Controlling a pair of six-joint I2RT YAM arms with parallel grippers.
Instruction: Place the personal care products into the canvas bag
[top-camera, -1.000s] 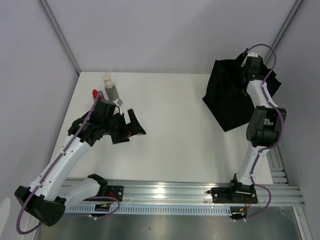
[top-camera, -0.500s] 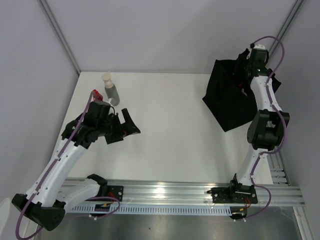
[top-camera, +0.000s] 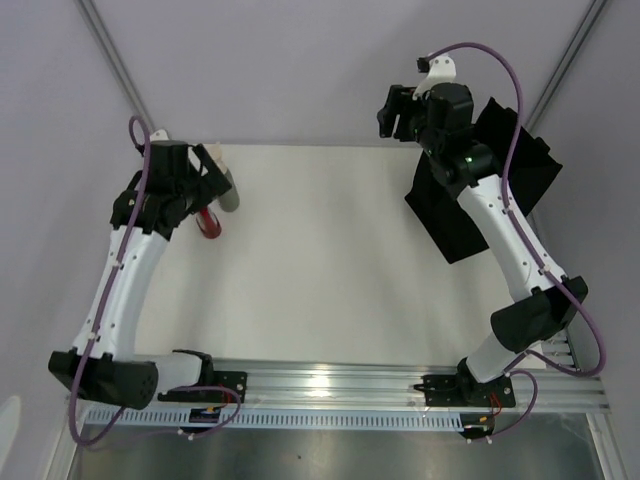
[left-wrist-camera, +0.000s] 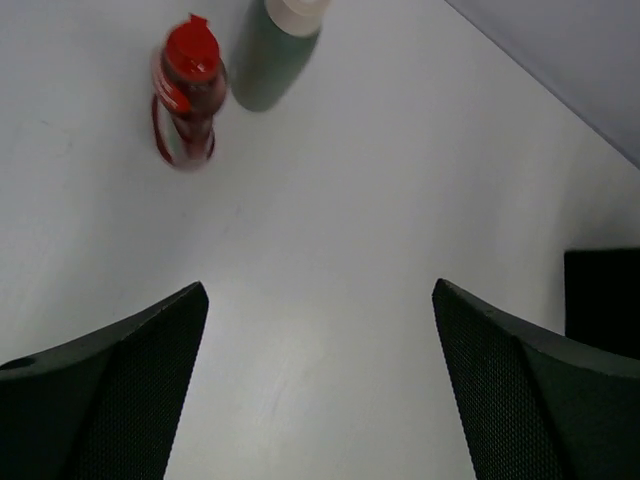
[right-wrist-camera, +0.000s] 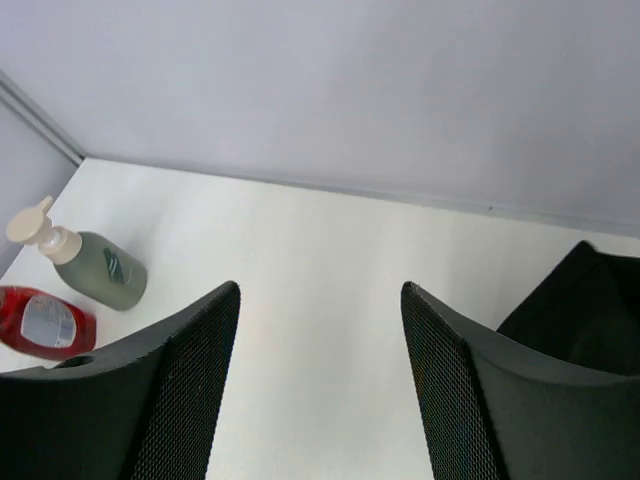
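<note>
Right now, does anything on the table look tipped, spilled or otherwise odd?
Nothing spilled or damaged. The canvas bag sits cornerwise to the table edges, its sides floppy. The red bottle and grey-green bottle sit close together at the far left; whether the red one is tipped I cannot tell.

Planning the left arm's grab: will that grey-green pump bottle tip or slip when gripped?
The grey-green bottle looks tall and narrow with a cream pump on top, so a high push would probably tip it. Its smooth sides may slip in the left tool. The red bottle sits close beside it and could get knocked.
</note>
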